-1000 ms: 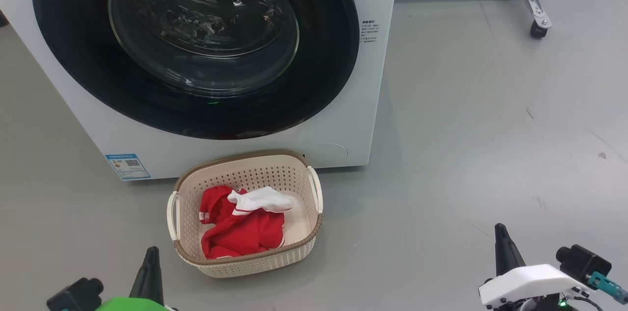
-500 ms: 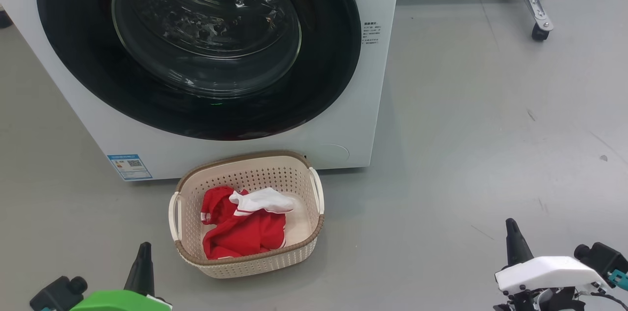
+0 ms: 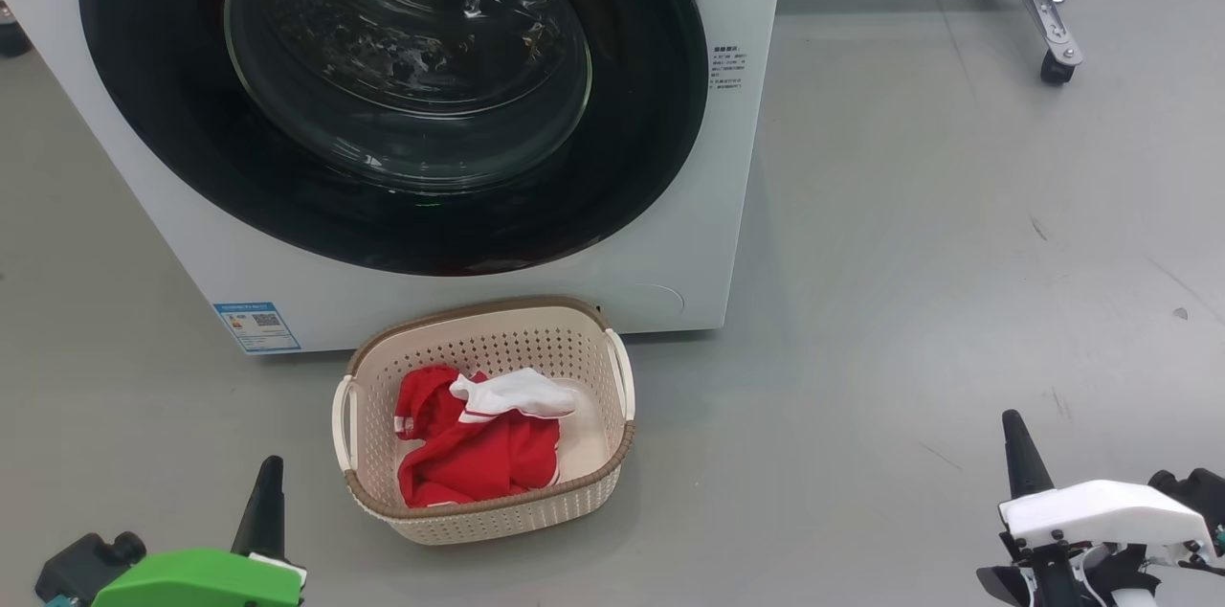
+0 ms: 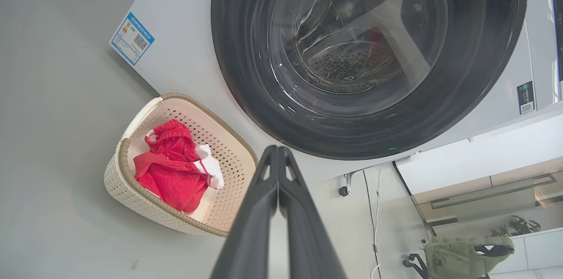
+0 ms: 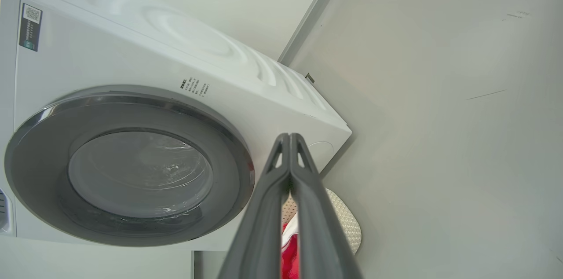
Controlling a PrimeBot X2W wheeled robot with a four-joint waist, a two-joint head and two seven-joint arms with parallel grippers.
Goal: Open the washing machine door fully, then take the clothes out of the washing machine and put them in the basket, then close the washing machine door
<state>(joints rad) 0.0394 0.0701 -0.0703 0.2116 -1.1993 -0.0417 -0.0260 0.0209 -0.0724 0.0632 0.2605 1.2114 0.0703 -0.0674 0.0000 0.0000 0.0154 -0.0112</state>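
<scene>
So, both arms are backing off now. The left gripper (image 4: 278, 149) has its two fingers pressed flat together with nothing between them. The right gripper (image 5: 290, 137) is the same, tips closed on air. Compared with a second ago, each has slid outward in the head view, the left one further left and the right one further right. Both sit low at the bottom edge, well apart from everything. The whole picture has nudged a bit too, so the head is moving; the machine and basket themselves haven't gone anywhere.

Moving out from there, the basket (image 3: 478, 310) sits on the grey floor (image 3: 909, 301) just in front of the washing machine (image 3: 727, 205). I can't tell if it's actually touching. The red garment (image 3: 478, 454) is bunched inside with the white cloth (image 3: 517, 392) lying on top, and neither has budged.

Behind it, the washing machine door (image 3: 402, 80) looks flush in all three views, black rim flat to the white face. Through the glass I only see bare drum and a faint reddish patch, maybe a reflection.

My read: unloading's done, the door's shut, and this is just the retreat. The only thing I'd double check is whether the latch really caught; can't tell that from here.
</scene>
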